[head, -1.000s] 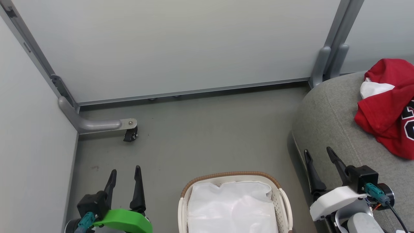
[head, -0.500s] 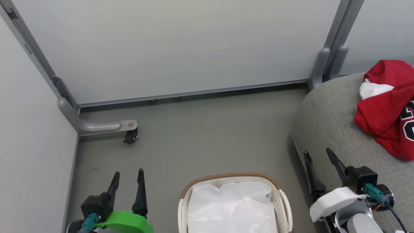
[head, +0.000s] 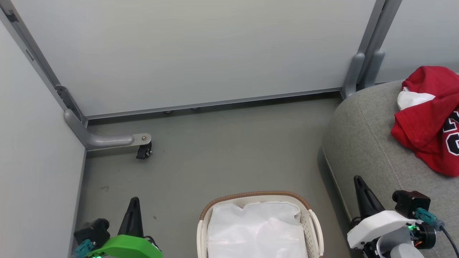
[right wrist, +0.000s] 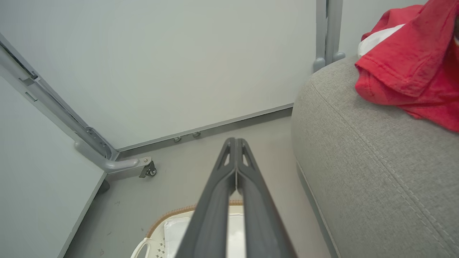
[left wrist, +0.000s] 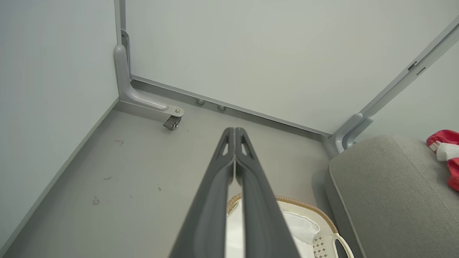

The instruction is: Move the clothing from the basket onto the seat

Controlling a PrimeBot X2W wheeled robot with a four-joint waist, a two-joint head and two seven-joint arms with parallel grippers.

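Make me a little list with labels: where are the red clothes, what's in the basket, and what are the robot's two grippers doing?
clothing: red heap lying on the seat
seat: grey, to the right of the basket
basket: on the floor, holds a white liner; no red in the part that shows
left gripper: shut, empty, left of the basket
right gripper: shut, empty, by the seat's edge
task: looks done

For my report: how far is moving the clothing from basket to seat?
Done: the red clothing lies on the grey seat; the basket, where visible, holds just a white liner. In hand: nothing, left pincer and right pincer are shut, empty. Left: seemingly nothing.
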